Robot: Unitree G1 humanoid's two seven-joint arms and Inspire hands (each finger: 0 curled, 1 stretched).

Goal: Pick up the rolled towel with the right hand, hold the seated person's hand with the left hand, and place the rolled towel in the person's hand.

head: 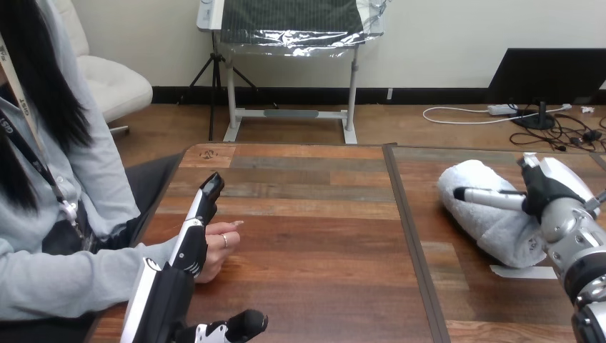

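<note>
- Rolled towel (480, 223): white, fluffy terry, a fat cylinder lying on the wooden plank table (314, 236) at its right side, near a strip of white tape (523, 271).
- Right hand (547, 191) reaches over the towel's top, touching it; whether it grips cannot be told.
- Left hand (171, 293): fingers (194, 232) straight and pressed together, raised near the person's hand (223, 249), which rests loosely curled on the table's left; thumb spread apart.

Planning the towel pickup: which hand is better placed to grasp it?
Right. The right hand lies on the rolled towel; the left hand is far across the table, beside the person's hand.
</note>
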